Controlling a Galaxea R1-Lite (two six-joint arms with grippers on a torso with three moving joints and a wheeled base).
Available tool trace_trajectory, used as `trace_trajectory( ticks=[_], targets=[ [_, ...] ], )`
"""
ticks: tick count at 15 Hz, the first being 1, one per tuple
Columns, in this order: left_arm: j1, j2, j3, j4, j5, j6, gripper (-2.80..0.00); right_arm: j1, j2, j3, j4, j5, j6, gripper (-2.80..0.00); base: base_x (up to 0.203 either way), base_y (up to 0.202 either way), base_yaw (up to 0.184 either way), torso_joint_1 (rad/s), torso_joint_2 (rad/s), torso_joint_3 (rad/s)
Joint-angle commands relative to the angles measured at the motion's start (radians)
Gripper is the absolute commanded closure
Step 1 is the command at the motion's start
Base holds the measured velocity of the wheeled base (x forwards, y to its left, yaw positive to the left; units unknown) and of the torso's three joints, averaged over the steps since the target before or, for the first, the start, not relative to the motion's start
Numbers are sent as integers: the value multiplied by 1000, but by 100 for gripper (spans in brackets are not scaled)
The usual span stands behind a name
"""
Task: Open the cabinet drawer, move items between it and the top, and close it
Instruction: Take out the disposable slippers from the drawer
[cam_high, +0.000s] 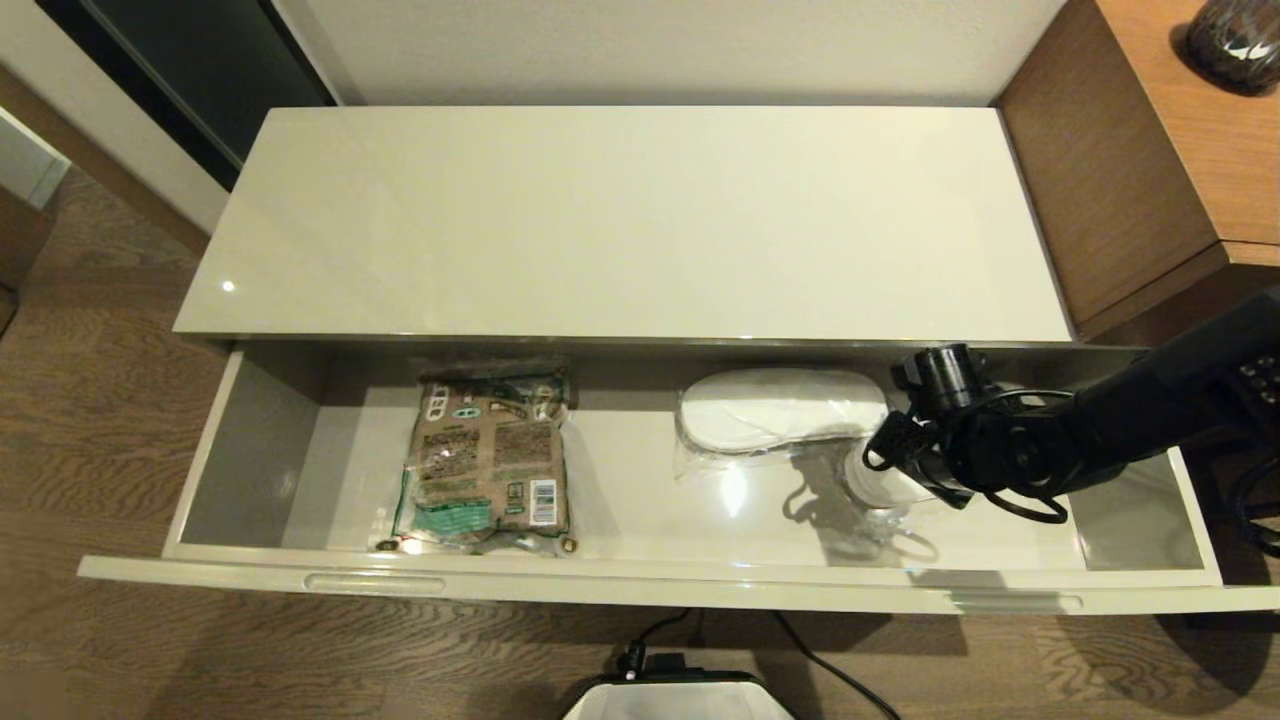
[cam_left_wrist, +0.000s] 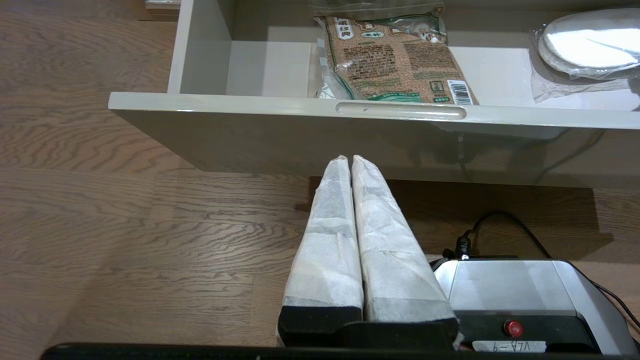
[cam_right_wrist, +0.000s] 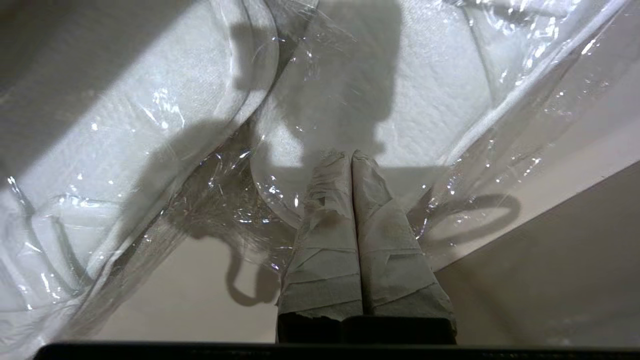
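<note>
We see the glossy cream top (cam_high: 620, 220), wood-grain floor (cam_high: 90, 400), and slippers (cam_high: 780, 408) in crinkly clear plastic.

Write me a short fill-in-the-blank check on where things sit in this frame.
1. The cabinet drawer stands ____.
2. The printed pouch lies in the drawer's ____ half, by the robot's sides.
3. The right gripper is over the wrapped ____.
4. The left gripper hangs outside the drawer, fingers ____.

Missing: open; left; slippers; shut
</note>
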Motion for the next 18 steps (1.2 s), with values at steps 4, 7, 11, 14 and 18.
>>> trace_trajectory(
  ticks=[4,7,11,14,18],
  targets=[
    [0,0,0,0,0,0,0,10,15,14,-8,-12,1,0,0,0,0,0,0,0],
    [0,0,0,1,0,0,0,9,-26,22,-8,0,-2,0,0,0,0,0,0,0],
    [0,0,0,1,0,0,0,-10,-18,55,-9,49,10,0,0,0,0,0,0,0],
    [0,1,0,0,0,0,0,-32,-22,65,-8,81,11,0,0,0,0,0,0,0],
    [0,0,0,0,0,0,0,-47,-37,67,-8,123,11,0,0,0,0,0,0,0]
  ],
)
